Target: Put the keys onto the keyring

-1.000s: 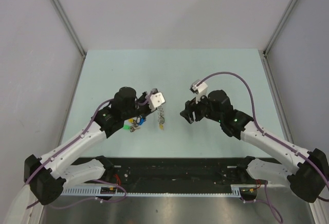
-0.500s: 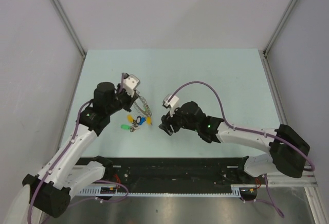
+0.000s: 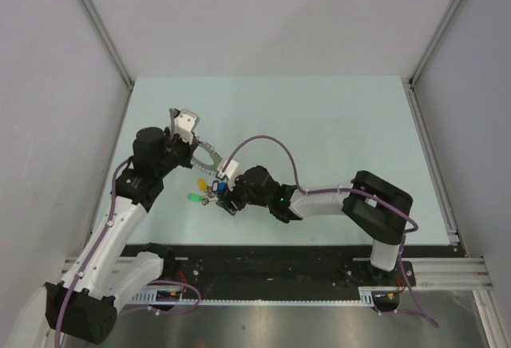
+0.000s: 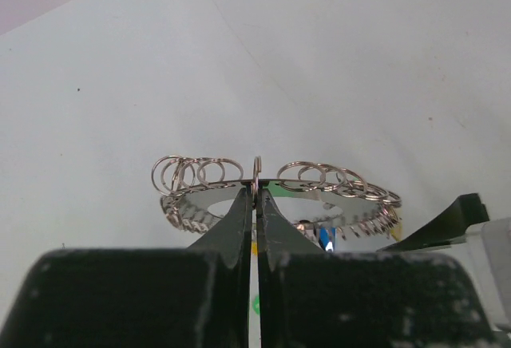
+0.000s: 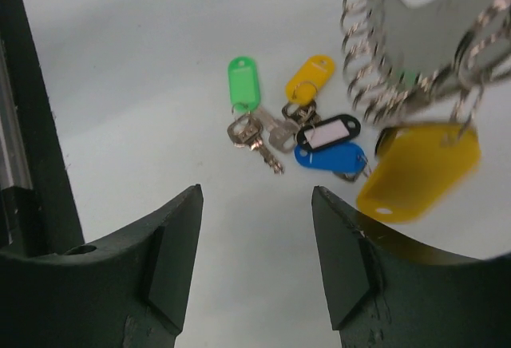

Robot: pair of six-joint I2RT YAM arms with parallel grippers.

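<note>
The left gripper has its two black fingers pressed together on the rim of the large silver-grey metal keyring, pinching it. The ring is held clear of the pale green table, small wire loops fringing it all round. A big yellow plastic tag dangles from its underside, blurred in the right wrist view, so I can't say whether it touches anything below.

The small silvery keys lie in a loose bunch on the table just beneath and beside the ring, their oval tags fanned out: green, yellow, blue and a black-rimmed one. The right gripper hangs close by on their near side, fingers spread wide, holding nothing.
</note>
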